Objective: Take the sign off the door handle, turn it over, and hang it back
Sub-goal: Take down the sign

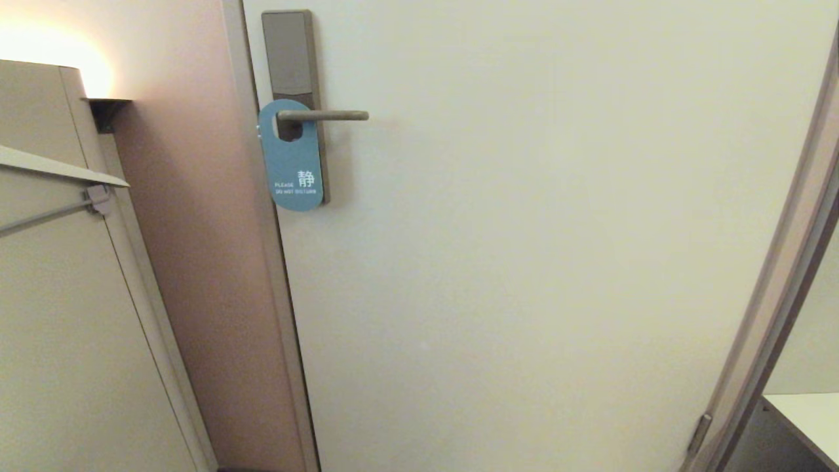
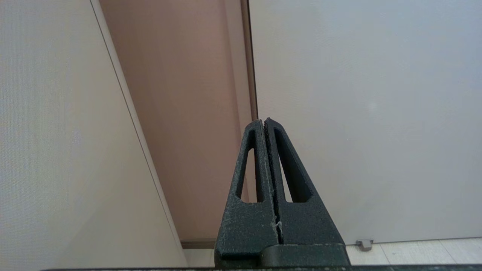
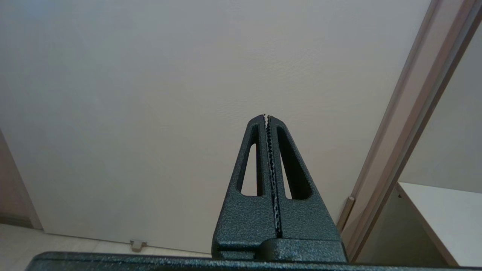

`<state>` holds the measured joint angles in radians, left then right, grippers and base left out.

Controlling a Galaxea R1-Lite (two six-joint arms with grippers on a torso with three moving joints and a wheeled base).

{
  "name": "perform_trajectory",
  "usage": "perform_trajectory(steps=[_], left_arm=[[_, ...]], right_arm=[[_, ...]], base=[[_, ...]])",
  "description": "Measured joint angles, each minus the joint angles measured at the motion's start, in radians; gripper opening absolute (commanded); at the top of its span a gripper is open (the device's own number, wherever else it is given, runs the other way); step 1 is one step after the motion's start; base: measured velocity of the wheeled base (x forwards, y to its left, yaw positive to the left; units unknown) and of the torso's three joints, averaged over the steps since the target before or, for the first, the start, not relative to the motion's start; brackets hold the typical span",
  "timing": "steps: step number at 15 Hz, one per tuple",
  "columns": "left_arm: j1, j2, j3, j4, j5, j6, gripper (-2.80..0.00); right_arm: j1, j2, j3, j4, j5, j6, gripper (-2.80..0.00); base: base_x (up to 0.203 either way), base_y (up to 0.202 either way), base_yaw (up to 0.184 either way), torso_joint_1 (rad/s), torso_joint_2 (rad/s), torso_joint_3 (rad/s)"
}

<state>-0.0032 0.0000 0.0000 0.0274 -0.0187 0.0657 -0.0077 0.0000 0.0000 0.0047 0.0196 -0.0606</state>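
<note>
The sign [image 1: 292, 172] hangs from the door handle [image 1: 331, 116] at the upper left of the head view, blue side out with white "PLEASE DO NOT DISTURB" lettering. The handle's lever passes through the sign's oval hole and sticks out to the right from a tall narrow lock plate [image 1: 289, 52]. Neither arm shows in the head view. My left gripper [image 2: 263, 120] is shut and empty, low down, pointing at the door's handle-side edge. My right gripper [image 3: 266, 116] is also shut and empty, facing the plain door panel.
The pale door [image 1: 557, 249] fills most of the head view. A cabinet [image 1: 59, 314] with a grey hanger bar [image 1: 46, 215] stands at the left. The door frame [image 1: 780, 282] and a white ledge [image 1: 806, 413] are at the right. A small door stop [image 3: 137, 244] sits by the floor.
</note>
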Motion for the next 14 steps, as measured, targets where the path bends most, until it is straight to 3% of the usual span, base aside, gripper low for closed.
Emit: perform_trajectory(steps=[14], left_arm=[[0.000,0.000,0.000,0.000,0.000,0.000,-2.80]], right_arm=[[0.000,0.000,0.000,0.000,0.000,0.000,-2.80]], base=[[0.000,0.000,0.000,0.000,0.00,0.000]])
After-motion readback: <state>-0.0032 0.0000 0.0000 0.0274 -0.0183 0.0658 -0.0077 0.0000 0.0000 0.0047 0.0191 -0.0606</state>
